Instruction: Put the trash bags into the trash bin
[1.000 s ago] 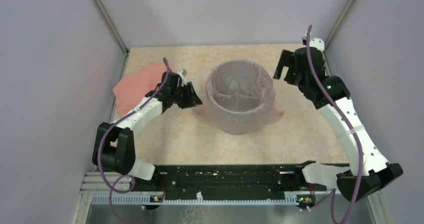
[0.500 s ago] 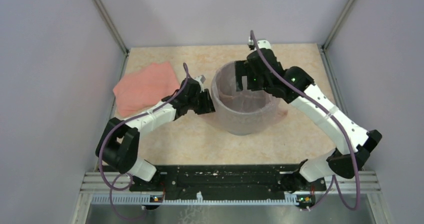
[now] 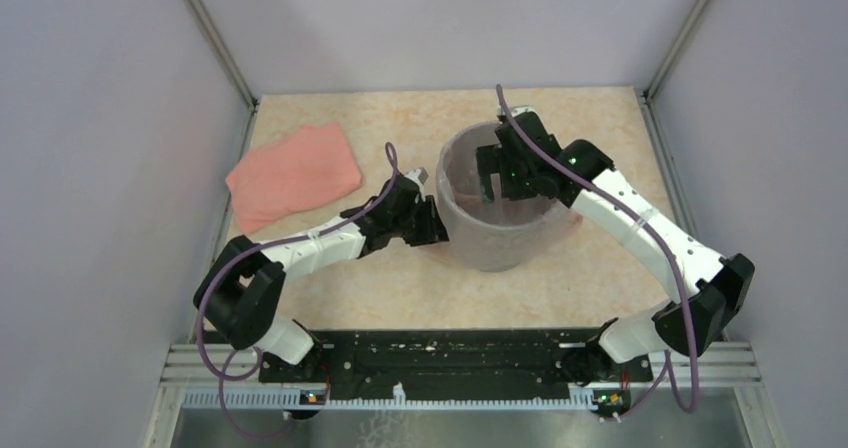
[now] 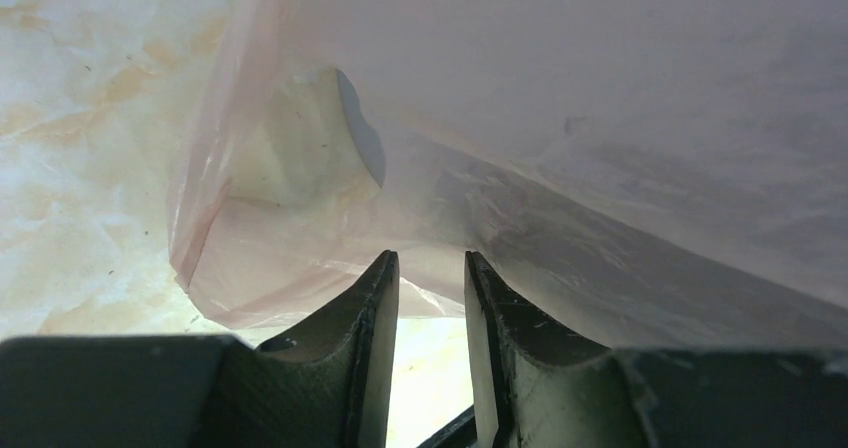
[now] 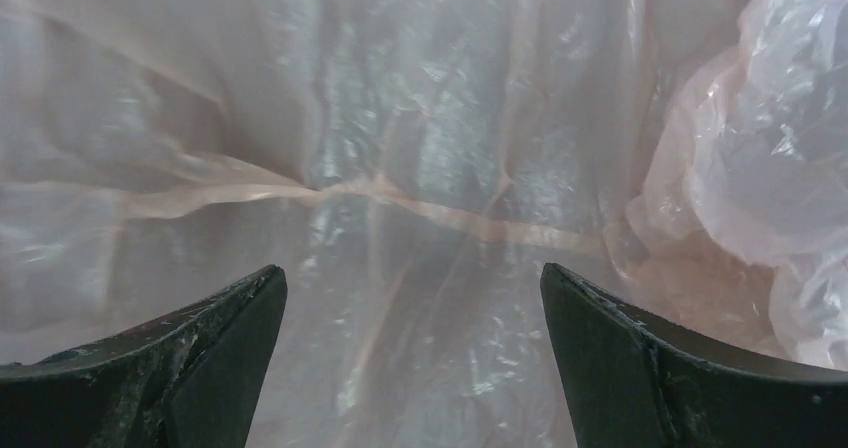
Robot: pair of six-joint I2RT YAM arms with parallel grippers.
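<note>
Noting the thin, translucent pale-pink plastic trash bag (image 5: 420,148): we find it inside the round grey plastic trash bin (image 3: 495,246). Its film is draped down the inner wall, crinkled and glossy, with one long crease running across and a loose bunch to one side. Part of the film also spills over the rim and hangs down the outer wall on the side facing the left arm. The bin stands upright, mouth up, on the mottled beige table (image 3: 400,298).

The right gripper (image 5: 410,268) is dipped into the bin's mouth, jaws spread wide, nothing between them. The film lies straight ahead of it, at a slant to the bin's upright axis. We judge this arm the nearer one for pressing the liner towards the base.

The left gripper (image 4: 432,260) sits against the outer wall, jaws drawn to a slim gap, the hanging hem right at the tips. We cannot tell whether film is caught.

Well apart to the left lies a salmon-pink folded sheet (image 3: 293,173), no gripper on it.
</note>
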